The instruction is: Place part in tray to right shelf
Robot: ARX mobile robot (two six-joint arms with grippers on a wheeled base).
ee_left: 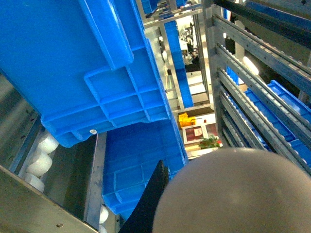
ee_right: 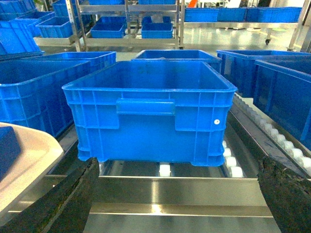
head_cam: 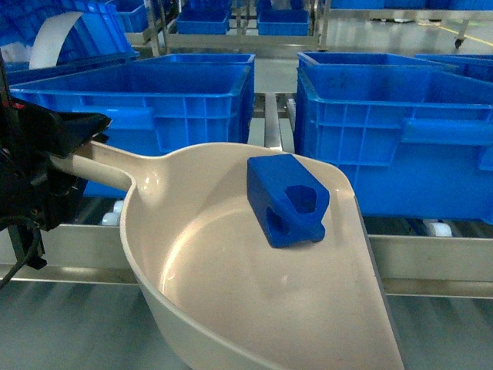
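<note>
Blue part [head_cam: 287, 200] lies in the cream tray [head_cam: 231, 285], held out before the roller shelf [head_cam: 431, 258]
Only the head view shows us the part whole, resting at the tray's upper right near the rim; the right wrist view catches just a corner of both at its left edge, and the left wrist view shows the tray's rounded underside in its lower right corner. At the left of the head view the left gripper [head_cam: 73, 150] pinches the tray's handle. The right gripper [ee_right: 180, 194] stands spread wide, its dark fingers [ee_right: 73, 194] in the lower corners of its own view, holding nothing. The blue crate [ee_right: 150, 109] on the rollers looks empty
</note>
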